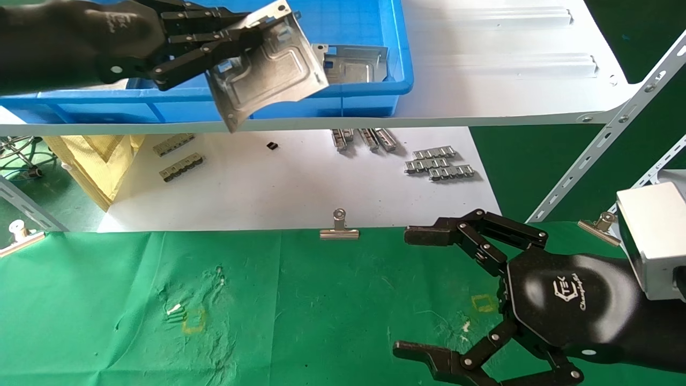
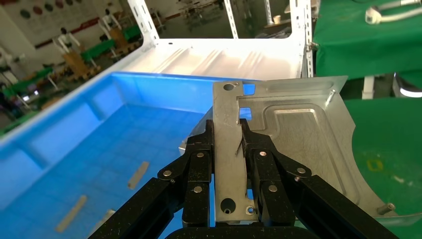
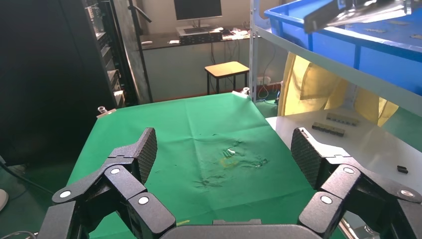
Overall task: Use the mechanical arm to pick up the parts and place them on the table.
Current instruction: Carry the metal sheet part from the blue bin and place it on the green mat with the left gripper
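One part [image 1: 268, 67] — clamped in left gripper [image 1: 214, 45]

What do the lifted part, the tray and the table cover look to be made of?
Part in the left hand: silvery stamped sheet metal, with embossed ridges and glare. Tray: likely moulded blue plastic, glossy. Table cover: green cloth, matte and wrinkled.

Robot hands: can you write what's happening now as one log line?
left gripper: shut on metal plate, above blue tray | right gripper: open, over green table

A small wooden stool [image 3: 226, 69] stands below a desk monitor [image 3: 197, 9].
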Controlling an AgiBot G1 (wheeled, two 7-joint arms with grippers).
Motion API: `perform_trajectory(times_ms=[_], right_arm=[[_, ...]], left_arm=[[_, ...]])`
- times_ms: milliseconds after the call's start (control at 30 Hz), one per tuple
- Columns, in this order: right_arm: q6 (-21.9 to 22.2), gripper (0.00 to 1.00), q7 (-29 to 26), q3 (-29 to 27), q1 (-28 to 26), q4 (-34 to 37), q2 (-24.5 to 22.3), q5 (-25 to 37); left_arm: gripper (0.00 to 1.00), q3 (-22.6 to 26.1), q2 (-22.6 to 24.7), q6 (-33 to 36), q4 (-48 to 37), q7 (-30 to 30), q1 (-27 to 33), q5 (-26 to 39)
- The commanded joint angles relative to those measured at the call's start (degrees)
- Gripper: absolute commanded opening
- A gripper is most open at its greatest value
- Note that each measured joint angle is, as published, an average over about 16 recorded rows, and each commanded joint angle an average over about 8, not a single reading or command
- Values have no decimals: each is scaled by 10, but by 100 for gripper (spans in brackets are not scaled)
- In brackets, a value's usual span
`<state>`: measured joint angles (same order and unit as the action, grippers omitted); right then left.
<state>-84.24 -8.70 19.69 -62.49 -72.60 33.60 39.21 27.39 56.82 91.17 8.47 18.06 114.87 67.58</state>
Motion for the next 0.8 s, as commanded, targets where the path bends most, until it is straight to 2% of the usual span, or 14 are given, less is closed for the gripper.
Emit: perform_trajectory(times_ms=[33,233,567,667,800], right_arm=[[0,100,0,0,0,0,0,0],[0,100,0,0,0,0,0,0],[0,100,0,0,0,0,0,0],[0,100,0,0,0,0,0,0],[0,100,0,0,0,0,0,0]], left_arm=[[0,1,-5,9,11,9,1,1],[0,43,-67,13,139,-2,-48,-58],[0,165,-174,10,316,-39,-142,-211],[0,211,-194,8,342,-26,-153,-220],[0,270,-208,5,349,26,-144,-192]])
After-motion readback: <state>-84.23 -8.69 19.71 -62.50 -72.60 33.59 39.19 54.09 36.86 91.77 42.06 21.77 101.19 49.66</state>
